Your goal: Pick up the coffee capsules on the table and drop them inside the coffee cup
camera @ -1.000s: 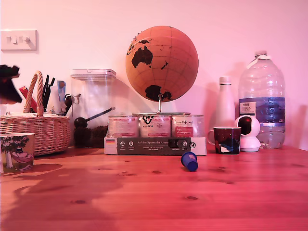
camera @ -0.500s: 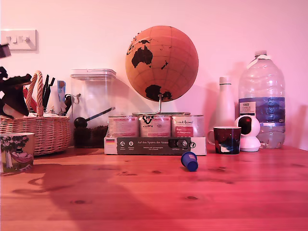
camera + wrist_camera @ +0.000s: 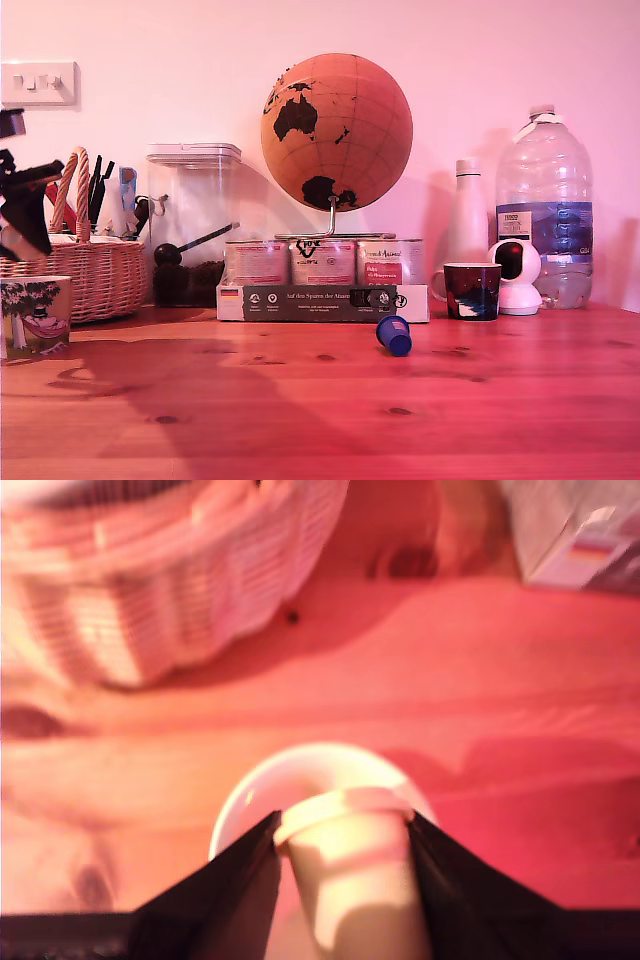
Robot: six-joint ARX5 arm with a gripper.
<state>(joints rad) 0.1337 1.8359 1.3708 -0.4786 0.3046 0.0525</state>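
Observation:
In the wrist view my gripper [image 3: 345, 825] is shut on the cream-beige capsule [image 3: 350, 880], its rim pinched between the two dark fingers [image 3: 235, 880]. Directly below it lies the white round mouth of the coffee cup [image 3: 232, 798]. In the exterior view the gripper [image 3: 20, 205] hangs at the far left, above the pale cup [image 3: 35, 315] printed with a tree and a reclining figure. The glossy blue capsule [image 3: 394, 335] lies on its side on the wooden table [image 3: 320, 410], in front of the long box.
A wicker basket [image 3: 80, 270] stands close behind the cup, also seen as the basket [image 3: 150, 580] in the wrist view. Along the back are a jar, a globe [image 3: 336, 130] over tins, a long box [image 3: 320, 302], a dark mug [image 3: 472, 290], a white camera and bottles.
At the exterior view's left edge, the gripper has come down over the cup. The blue capsule and the cup have not moved.

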